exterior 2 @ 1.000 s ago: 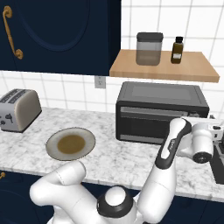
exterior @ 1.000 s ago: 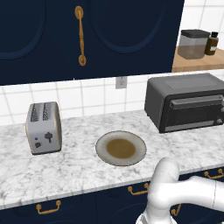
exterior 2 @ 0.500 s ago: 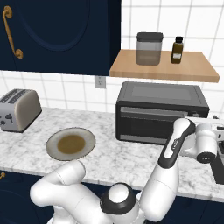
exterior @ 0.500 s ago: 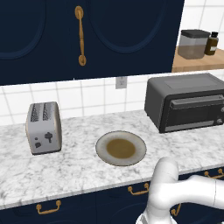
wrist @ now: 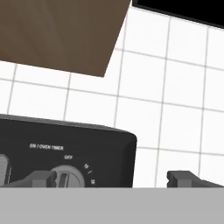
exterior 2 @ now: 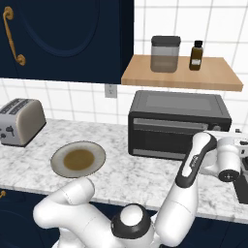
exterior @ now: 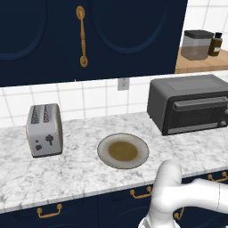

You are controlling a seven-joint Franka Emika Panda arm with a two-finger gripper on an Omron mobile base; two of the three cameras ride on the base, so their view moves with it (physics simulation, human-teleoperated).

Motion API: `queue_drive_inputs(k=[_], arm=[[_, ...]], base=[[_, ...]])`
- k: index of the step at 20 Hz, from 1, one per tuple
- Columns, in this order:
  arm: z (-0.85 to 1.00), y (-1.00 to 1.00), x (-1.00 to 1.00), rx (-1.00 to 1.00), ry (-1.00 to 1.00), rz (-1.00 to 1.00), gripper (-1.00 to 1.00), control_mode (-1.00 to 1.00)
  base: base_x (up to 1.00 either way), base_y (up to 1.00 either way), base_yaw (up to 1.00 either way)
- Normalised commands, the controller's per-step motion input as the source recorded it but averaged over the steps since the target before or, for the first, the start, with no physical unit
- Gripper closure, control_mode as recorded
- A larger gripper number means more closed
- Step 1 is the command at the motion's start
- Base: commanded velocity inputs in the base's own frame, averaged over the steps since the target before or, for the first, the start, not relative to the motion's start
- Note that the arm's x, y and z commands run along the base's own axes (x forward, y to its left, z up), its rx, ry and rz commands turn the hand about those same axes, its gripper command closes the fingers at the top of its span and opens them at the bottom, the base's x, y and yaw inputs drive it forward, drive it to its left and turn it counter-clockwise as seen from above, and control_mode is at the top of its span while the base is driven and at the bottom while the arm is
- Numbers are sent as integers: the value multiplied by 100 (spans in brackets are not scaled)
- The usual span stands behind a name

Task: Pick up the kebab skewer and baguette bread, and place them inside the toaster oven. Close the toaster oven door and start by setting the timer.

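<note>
Two dark fingertips (wrist: 41,178) of the end effector (wrist: 114,178) stand wide apart, holding nothing, before the timer dial (wrist: 66,177) on the toaster oven (exterior 2: 179,125), which sits door shut on the marble desk (exterior: 80,171) right of an empty plate (exterior: 123,151).

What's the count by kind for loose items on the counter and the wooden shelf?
toaster oven: 1
silver toaster: 1
plate: 1
canister: 1
brown bottle: 1
Total: 5
</note>
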Motion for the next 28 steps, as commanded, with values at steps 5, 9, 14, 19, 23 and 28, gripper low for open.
queue_drive_inputs(k=[5,9,14,19,23,28], arm=[[-6,0,3,0,0,0,-100,-100],[0,0,13,0,0,0,-100,-100],[-3,0,9,0,0,0,-100,-100],[-5,1,11,0,0,0,-100,-100],[-5,7,16,0,0,0,100,-100],[-8,1,22,0,0,0,100,-100]], base=[[0,0,0],[0,0,0],[0,0,0],[0,0,0],[0,0,0],[0,0,0]])
